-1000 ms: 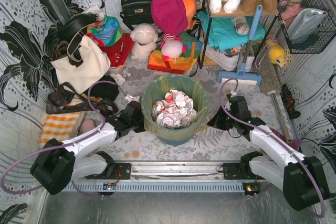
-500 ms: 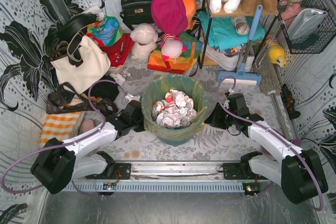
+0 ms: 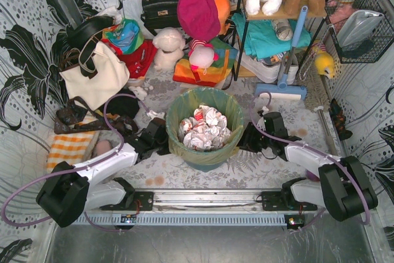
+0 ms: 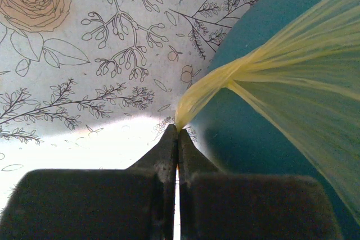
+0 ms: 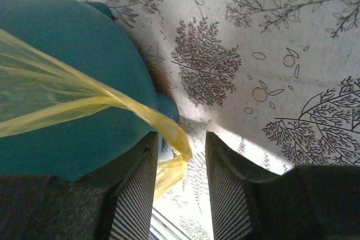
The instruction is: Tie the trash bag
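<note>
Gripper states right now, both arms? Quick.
Left gripper: closed, pinching a twisted corner of the trash bag.
Right gripper: open, a bag strand running between its jaws, not clamped.

The top view is bright, evenly lit and sharp. In both wrist views white glare washes out the floral-printed table cover (image 4: 112,133) beside the dark, soft-focused left gripper (image 4: 178,139) and right gripper (image 5: 181,144); the thin translucent yellow-green plastic trash bag (image 4: 292,66) glows.

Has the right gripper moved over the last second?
Yes. In the top view the right gripper has shifted left, closing in on the teal bin, which stayed put.
</note>
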`<state>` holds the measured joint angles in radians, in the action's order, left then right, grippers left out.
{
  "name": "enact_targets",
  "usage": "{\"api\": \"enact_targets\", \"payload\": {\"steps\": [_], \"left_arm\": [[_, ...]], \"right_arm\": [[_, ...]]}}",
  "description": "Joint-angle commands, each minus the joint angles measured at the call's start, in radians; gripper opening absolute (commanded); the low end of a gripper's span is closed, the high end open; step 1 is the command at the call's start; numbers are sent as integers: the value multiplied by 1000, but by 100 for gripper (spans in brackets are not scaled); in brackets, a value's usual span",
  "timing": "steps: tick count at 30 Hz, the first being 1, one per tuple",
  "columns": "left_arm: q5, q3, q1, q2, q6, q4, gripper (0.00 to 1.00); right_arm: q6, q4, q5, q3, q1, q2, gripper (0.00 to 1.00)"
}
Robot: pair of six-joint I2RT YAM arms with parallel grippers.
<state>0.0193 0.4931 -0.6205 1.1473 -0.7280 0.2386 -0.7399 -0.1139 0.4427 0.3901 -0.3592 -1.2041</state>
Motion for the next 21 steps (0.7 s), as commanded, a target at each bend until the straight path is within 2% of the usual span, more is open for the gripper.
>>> {"api": "enact_targets", "payload": {"steps": [1,10,17,21], "left_arm": [[-9,22,10,6,12,-28,2],[-10,22,10,0,12,-20,2],[-12,18,10,-12,6,-21,2],[-16,15,10,-18,5,-21,2]], "right_arm": [[-39,-135,37,-47,0,-36,38],[-62,-246,27,-106,0,-50,30],[-95,-319,45,-117,0,-82,30],[-118,-351,60,-130,0,-90,19]]}}
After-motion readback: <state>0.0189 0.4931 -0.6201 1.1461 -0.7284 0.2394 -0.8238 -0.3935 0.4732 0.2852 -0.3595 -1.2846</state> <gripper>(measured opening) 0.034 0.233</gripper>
